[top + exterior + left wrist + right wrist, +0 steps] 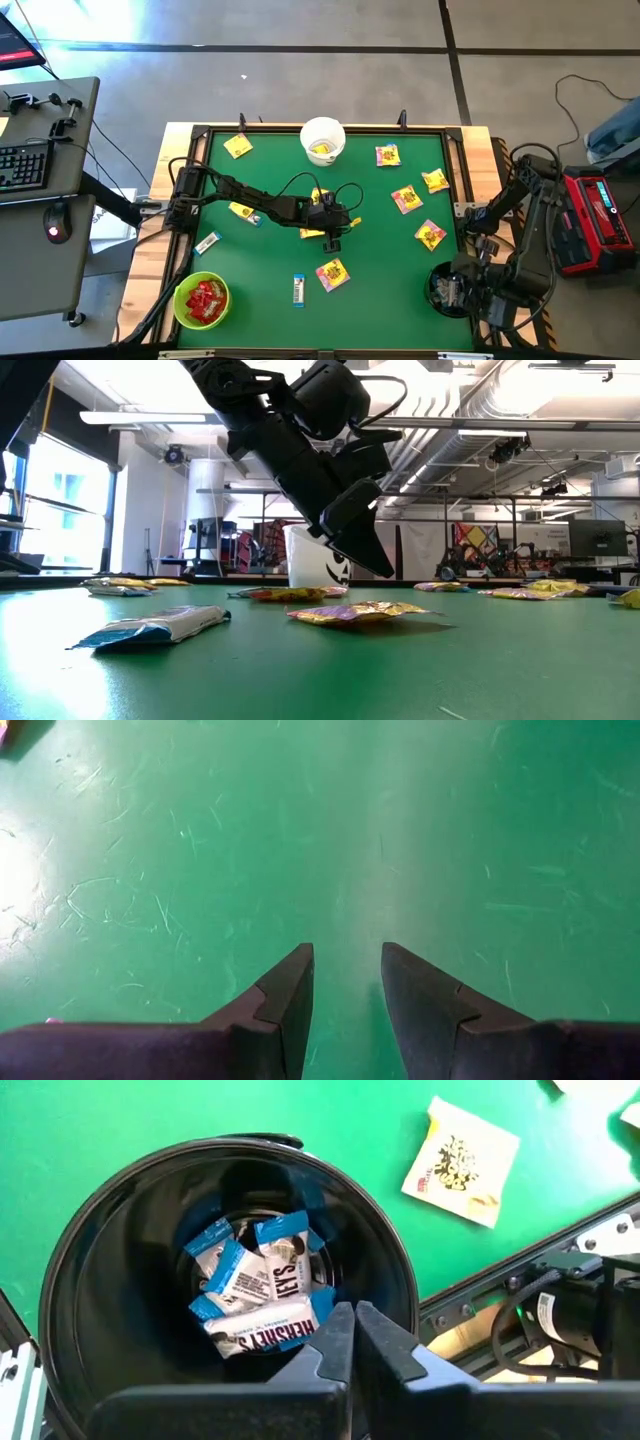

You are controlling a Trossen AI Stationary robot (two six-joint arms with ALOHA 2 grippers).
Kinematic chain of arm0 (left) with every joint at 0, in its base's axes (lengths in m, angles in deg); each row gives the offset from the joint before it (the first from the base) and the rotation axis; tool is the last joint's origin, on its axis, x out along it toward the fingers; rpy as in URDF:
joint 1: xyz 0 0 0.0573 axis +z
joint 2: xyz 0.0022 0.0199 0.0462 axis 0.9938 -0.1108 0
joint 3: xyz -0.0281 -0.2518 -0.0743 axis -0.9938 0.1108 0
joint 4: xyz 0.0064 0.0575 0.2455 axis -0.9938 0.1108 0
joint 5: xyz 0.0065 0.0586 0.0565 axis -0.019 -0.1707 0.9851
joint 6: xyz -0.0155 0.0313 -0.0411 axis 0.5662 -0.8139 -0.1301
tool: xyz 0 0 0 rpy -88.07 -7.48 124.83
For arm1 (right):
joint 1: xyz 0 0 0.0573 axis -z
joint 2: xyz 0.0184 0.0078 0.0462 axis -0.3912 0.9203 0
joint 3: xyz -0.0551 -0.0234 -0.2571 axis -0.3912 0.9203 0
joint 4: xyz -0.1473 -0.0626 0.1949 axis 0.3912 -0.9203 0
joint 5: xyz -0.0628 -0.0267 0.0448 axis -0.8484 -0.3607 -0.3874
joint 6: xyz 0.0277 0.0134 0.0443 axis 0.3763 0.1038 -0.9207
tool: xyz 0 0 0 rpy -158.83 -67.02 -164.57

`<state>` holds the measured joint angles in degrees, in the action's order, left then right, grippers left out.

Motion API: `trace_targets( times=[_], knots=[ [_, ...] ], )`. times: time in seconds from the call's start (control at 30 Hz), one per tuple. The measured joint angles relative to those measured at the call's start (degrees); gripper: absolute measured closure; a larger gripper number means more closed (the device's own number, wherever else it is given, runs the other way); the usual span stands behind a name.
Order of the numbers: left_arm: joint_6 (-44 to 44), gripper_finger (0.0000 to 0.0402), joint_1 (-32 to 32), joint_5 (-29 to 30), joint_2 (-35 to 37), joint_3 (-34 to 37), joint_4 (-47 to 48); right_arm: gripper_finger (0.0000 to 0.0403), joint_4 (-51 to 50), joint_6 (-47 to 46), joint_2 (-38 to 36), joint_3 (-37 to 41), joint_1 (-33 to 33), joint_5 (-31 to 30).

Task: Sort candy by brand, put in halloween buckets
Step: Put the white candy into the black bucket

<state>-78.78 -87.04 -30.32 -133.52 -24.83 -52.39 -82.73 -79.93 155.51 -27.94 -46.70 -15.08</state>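
My left gripper (332, 243) hangs open a little above the green table's middle (383, 568), with only bare mat between its fingers (345, 982). A yellow packet (355, 613) lies just near of it. My right gripper (352, 1342) is shut and empty above the black bucket (120, 1230) at the near right corner (450, 288), which holds several white-and-blue bars (262, 1305). The white bucket (322, 140) at the far edge holds yellow candy. The lime green bucket (201, 300) at the near left holds red packets. Yellow packets (406, 199) and three white-and-blue bars (298, 289) lie flat on the mat.
A raised dark frame (455, 150) borders the green mat. Loose yellow packets lie mostly on the right half (430, 235) and around the left arm (243, 212). One yellow packet (462, 1165) lies beside the black bucket. A desk with a keyboard (25, 165) stands off the table's left.
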Motion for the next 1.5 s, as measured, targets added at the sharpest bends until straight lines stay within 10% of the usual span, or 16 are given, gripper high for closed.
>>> trace_targets(
  times=[1.5],
  knots=[
    [0.6, 0.0289, 0.0, 0.0, 0.0, 0.0, 1.9, 0.0403, -4.5, 0.9, -4.5, 0.0, 0.0, -8.6]
  ],
)
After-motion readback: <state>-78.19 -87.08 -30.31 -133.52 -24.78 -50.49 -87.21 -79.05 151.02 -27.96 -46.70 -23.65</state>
